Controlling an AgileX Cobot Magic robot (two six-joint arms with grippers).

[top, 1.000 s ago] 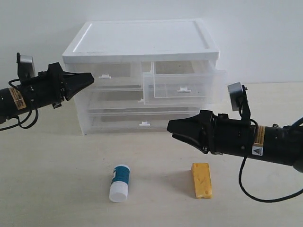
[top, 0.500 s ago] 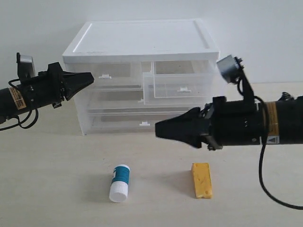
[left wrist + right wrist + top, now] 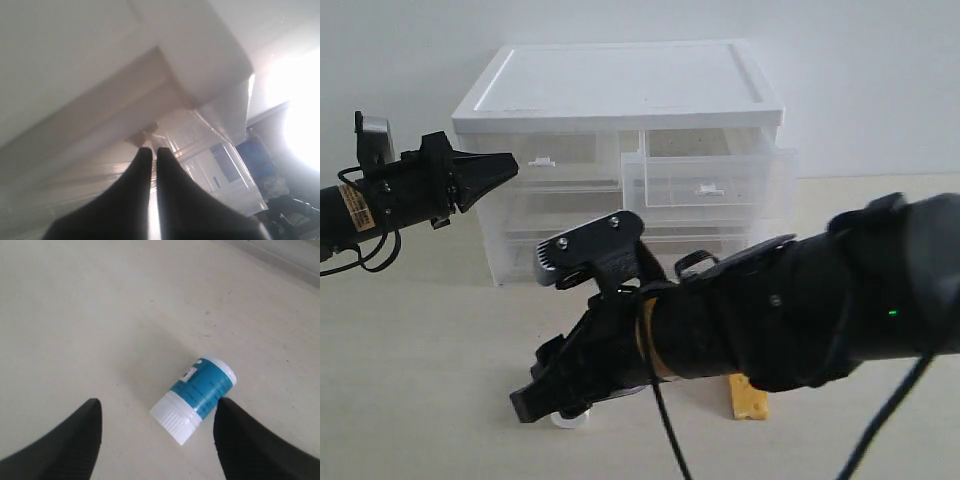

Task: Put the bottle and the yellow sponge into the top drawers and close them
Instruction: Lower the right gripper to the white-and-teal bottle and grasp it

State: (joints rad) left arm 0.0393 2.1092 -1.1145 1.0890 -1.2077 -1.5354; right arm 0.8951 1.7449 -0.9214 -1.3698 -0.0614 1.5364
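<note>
The bottle (image 3: 197,392) lies on its side on the worktop (image 3: 75,315). It has a ribbed white cap and a teal label. The white print on the label is too small to read. The right fingers (image 3: 65,440) are partly open well above the worktop, one on each side of the bottle. They do not touch it and grip nothing. In the exterior view the right arm crosses low over the front of the worktop (image 3: 420,380) and its fingers (image 3: 535,400) cover most of the bottle (image 3: 572,420), so only a sliver of white cap shows beneath them.

The yellow sponge (image 3: 752,400) lies on the worktop to the right of the bottle, well apart from it, half hidden behind the same arm.

Behind both stands the drawer unit (image 3: 620,85) with its flat white top. The top right drawer (image 3: 710,185) is pulled out, and through its cloudy front only its own walls show. The top left drawer (image 3: 555,165) is pushed in. The two wide drawers (image 3: 570,215) below are shut.

The left fingers (image 3: 500,165) hang in the air just beside the top left drawer, pointing at its small white handle (image 3: 542,160). In the left wrist view these fingers (image 3: 142,170) are pressed almost together, with a thin slit between them, and hold nothing.
</note>
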